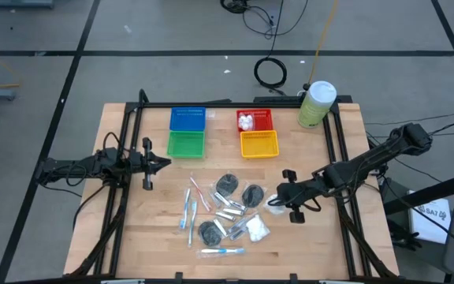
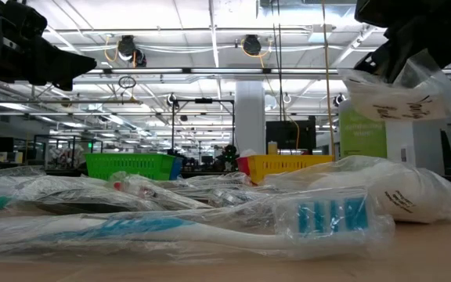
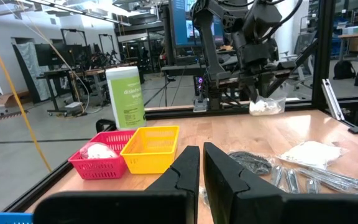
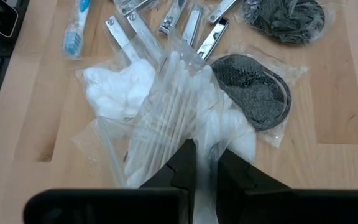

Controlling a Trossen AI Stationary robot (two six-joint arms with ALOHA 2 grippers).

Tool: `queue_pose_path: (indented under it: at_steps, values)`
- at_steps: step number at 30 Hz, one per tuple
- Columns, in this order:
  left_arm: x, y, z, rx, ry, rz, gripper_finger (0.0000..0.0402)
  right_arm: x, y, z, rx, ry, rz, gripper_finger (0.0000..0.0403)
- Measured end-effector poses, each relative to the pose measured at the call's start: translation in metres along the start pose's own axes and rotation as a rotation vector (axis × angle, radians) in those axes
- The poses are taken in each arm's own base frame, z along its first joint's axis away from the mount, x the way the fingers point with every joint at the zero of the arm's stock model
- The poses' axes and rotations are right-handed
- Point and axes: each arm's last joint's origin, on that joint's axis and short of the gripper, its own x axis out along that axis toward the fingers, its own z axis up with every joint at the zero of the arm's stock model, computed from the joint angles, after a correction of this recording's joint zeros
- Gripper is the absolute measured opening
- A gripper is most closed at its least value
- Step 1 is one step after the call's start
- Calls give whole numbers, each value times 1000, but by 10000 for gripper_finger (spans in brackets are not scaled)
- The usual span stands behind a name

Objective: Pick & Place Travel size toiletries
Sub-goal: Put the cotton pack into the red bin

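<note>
My right gripper (image 1: 280, 197) is over the right side of the pile of toiletries and is shut on a white puffy packet (image 4: 185, 106) in clear wrap. In the low view the packet (image 2: 398, 94) hangs high above the table. Below it lie a second white packet (image 1: 257, 229), dark round discs (image 1: 227, 184), silver pieces (image 1: 231, 211) and wrapped toothbrushes (image 1: 187, 211). My left gripper (image 1: 161, 163) waits shut in front of the green basket (image 1: 185, 144), touching nothing. My right gripper pinches the packet's clear wrap at its upper end (image 4: 199, 138) between the two fingers, coming from above and pointing down. The packet hangs below the fingers, lifted clear of the table and of the other items.
Blue (image 1: 187, 119), green, red (image 1: 254, 120) and yellow (image 1: 259, 143) baskets stand two by two at the far side; the red one holds white packets. A pale-green canister (image 1: 317, 104) stands at the far right corner. Bare wood lies between my left gripper and the pile.
</note>
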Motion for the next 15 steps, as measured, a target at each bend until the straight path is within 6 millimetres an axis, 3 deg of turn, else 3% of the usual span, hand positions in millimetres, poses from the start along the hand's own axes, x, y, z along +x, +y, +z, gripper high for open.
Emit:
queue_pose_path:
  at_steps: [5, 15]
  values:
    - [0, 0, 0, 0, 0, 0, 24, 0, 1, 3, -11, -32, 11, 22]
    - [0, 0, 0, 0, 0, 0, 24, 11, 1, 8, -103, -291, 75, 19]
